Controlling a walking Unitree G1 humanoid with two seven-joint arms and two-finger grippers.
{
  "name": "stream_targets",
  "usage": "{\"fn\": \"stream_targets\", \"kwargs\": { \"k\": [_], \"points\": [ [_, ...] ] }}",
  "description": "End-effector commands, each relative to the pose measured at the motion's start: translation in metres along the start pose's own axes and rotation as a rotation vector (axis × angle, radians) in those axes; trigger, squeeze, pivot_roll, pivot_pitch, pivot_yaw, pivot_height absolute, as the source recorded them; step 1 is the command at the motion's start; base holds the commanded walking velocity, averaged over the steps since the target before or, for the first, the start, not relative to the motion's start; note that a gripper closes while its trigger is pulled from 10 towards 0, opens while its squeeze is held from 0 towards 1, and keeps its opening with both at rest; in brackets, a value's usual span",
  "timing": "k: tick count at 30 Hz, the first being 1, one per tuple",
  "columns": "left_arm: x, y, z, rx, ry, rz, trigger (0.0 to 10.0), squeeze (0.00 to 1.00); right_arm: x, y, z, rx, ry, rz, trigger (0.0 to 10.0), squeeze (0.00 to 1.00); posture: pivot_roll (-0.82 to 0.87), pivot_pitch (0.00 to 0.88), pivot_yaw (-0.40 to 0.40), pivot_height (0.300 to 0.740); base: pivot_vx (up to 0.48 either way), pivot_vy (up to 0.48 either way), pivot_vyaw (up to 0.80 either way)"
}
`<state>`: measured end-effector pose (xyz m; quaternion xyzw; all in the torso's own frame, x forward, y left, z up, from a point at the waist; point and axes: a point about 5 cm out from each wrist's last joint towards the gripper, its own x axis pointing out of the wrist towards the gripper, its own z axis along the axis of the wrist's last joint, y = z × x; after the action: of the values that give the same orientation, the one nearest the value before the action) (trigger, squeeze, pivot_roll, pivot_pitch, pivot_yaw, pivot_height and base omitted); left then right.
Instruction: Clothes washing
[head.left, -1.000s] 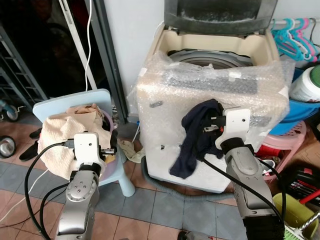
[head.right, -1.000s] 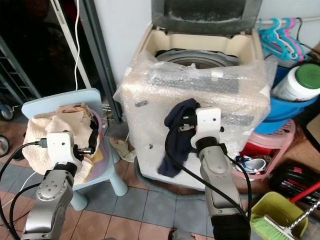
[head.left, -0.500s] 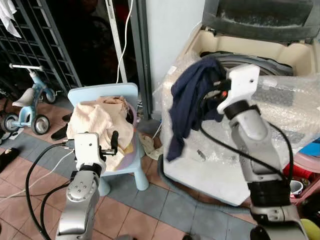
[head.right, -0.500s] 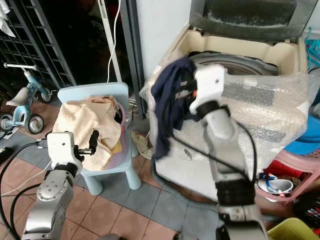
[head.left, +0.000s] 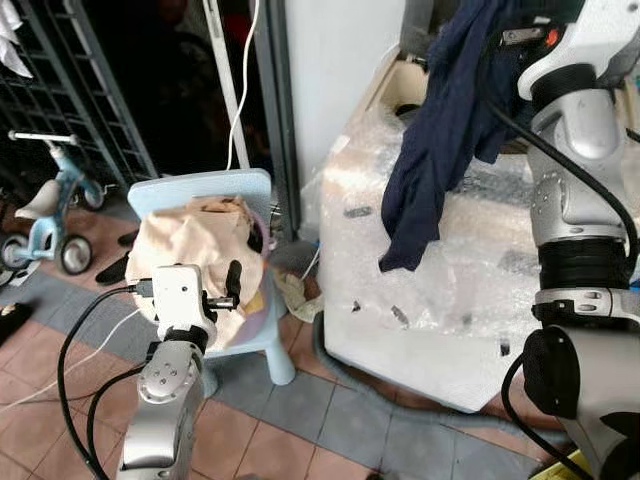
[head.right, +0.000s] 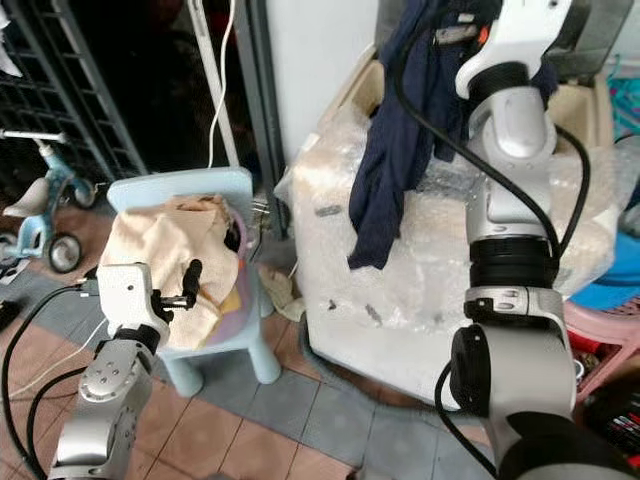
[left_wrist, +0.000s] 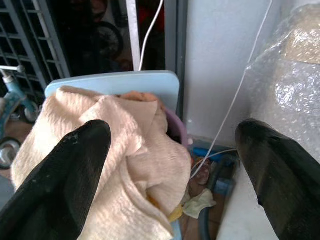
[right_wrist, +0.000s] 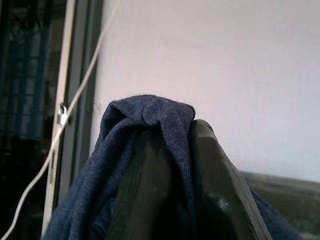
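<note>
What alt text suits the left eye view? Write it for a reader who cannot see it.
The right gripper holds a dark blue garment high over the bubble-wrapped washing machine, the cloth hanging down its front. To the left, the left gripper hovers open by a light blue chair piled with beige cloth.

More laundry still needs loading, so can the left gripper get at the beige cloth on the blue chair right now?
Probably yes: the left gripper is open just before the beige cloth, nothing between them.
</note>
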<state>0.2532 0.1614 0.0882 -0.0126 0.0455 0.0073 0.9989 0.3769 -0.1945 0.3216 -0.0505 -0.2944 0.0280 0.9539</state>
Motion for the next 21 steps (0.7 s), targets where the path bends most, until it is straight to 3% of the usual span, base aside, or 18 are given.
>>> {"fn": "stream_targets", "kwargs": {
  "k": [1,12,18,20,21],
  "points": [
    [-0.001,0.0,0.0,0.003,0.001,0.001,10.0,0.0,0.003,0.005,0.002,0.011,-0.019,0.015,10.0,0.0,-0.05,0.0,0.021,0.74,0.307,0.0,0.0],
    [-0.001,-0.001,-0.002,0.005,0.014,-0.01,10.0,0.0,0.001,0.035,-0.013,0.002,0.014,0.163,10.0,0.0,-0.05,0.0,0.023,0.74,0.281,0.0,0.0],
    [0.001,-0.002,-0.002,0.004,0.018,-0.014,10.0,0.0,0.015,0.054,-0.008,0.043,0.03,0.197,10.0,0.0,-0.05,0.0,0.018,0.74,0.293,0.0,0.0],
    [0.0,-0.003,-0.001,-0.013,0.004,-0.026,10.0,0.0,0.021,0.051,-0.007,0.045,0.044,0.166,10.0,0.0,-0.05,0.0,0.018,0.74,0.349,0.0,0.0],
    [0.0,-0.002,-0.002,-0.002,0.012,-0.016,10.0,0.0,0.029,0.032,0.005,0.062,-0.01,0.017,10.0,0.0,-0.05,0.0,0.016,0.74,0.48,0.0,0.0]
  ]
}}
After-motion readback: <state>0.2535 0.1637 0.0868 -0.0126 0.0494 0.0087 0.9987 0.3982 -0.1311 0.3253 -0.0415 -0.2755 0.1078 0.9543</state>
